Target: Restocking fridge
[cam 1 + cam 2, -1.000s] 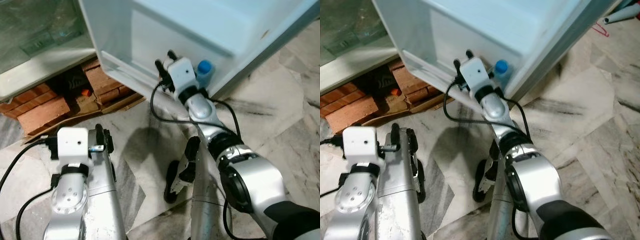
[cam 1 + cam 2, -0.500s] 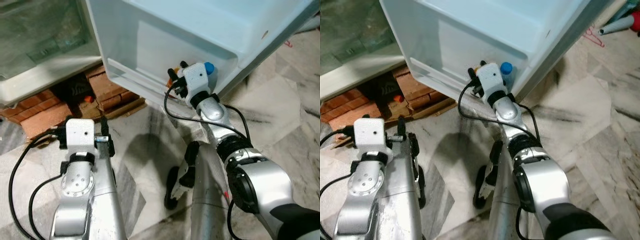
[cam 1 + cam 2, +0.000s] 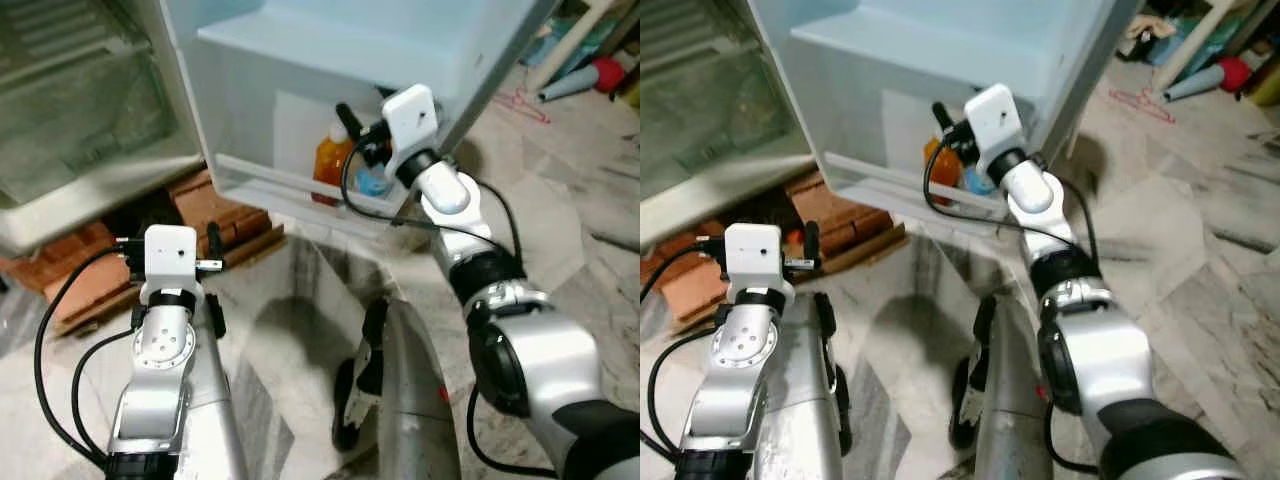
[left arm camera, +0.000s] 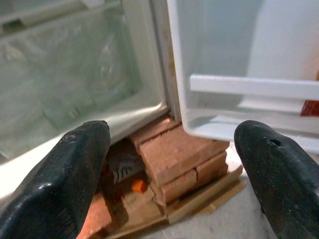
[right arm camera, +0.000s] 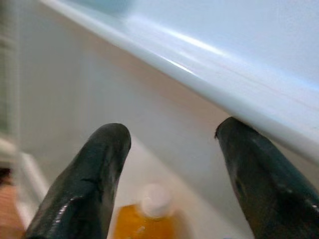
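Behind the right gripper, a half-hidden orange bottle.

Juice bottle stands in the fridge door's bottom shelf, a second bottle just beside it on the right. Right gripper sits above both. Bricks lie under the fridge body, left of the door.

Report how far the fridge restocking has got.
Done: an orange bottle and a blue-capped bottle stand in the door shelf. In hand: nothing; the right hand hangs open above the orange bottle, and the left hand is open near the bricks. What is left cannot be judged.
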Motion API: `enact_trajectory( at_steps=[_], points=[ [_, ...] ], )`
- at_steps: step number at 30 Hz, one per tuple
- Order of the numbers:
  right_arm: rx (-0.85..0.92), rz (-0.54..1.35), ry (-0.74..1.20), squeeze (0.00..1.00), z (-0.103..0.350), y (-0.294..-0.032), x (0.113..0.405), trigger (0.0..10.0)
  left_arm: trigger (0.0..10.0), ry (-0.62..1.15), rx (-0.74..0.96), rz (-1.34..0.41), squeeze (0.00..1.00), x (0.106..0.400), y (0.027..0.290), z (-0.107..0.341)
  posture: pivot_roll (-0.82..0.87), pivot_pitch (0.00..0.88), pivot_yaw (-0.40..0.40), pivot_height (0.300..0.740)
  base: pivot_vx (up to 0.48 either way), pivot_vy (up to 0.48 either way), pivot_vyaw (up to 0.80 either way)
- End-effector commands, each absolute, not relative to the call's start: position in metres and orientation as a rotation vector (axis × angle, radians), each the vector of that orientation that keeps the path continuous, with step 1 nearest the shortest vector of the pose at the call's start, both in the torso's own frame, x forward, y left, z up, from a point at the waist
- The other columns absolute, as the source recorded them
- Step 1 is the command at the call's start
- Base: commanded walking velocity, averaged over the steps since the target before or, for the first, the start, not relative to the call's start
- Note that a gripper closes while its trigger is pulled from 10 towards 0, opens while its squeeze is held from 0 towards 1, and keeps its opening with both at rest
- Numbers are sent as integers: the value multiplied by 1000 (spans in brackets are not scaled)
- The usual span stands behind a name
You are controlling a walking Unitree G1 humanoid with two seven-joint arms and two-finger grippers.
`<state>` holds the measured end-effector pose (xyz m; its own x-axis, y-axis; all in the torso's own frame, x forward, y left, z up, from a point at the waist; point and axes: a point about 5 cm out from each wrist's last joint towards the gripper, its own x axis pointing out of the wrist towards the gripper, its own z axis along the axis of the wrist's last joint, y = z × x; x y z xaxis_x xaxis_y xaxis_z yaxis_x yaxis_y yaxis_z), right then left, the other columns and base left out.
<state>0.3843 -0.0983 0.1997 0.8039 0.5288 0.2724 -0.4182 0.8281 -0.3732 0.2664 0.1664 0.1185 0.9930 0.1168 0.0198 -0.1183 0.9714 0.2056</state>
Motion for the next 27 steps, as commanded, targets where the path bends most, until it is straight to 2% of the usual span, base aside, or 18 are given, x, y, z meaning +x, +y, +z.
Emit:
enact_trajectory(
  at_steps=[1,6,8,9,11,14,16,19,27],
  points=[
    [-273,559,-391,1000,191,-95,375,10000,10000,10,211,106,0,264,166,111,132,67,-58,514,0,0,0],
    [-212,574,-338,1000,151,-96,341,10000,10000,20,212,97,0,263,167,103,115,4,-47,514,0,0,0],
    [-190,550,-306,980,137,-100,326,10000,10000,19,213,94,0,262,167,102,115,4,-47,514,0,0,0],
    [-172,514,-280,0,128,-104,317,10000,10000,18,214,94,0,261,168,100,113,0,-41,514,0,0,0],
    [-144,431,-237,0,112,-114,300,10000,10000,19,220,96,0,259,171,96,107,0,-29,514,0,0,0],
    [-103,368,-234,0,107,-123,289,10000,10000,17,242,94,0,259,175,93,100,0,-23,514,0,0,0],
    [-139,303,-228,0,104,-131,285,10000,10000,18,249,93,0,259,177,91,89,0,-14,524,0,0,0],
    [-76,176,-179,0,98,-147,284,10000,10000,22,257,78,0,263,178,86,65,0,13,548,0,0,0],
    [-101,167,-149,0,99,-157,283,10000,10000,29,247,58,0,266,176,79,47,0,14,592,0,0,0]
  ],
)
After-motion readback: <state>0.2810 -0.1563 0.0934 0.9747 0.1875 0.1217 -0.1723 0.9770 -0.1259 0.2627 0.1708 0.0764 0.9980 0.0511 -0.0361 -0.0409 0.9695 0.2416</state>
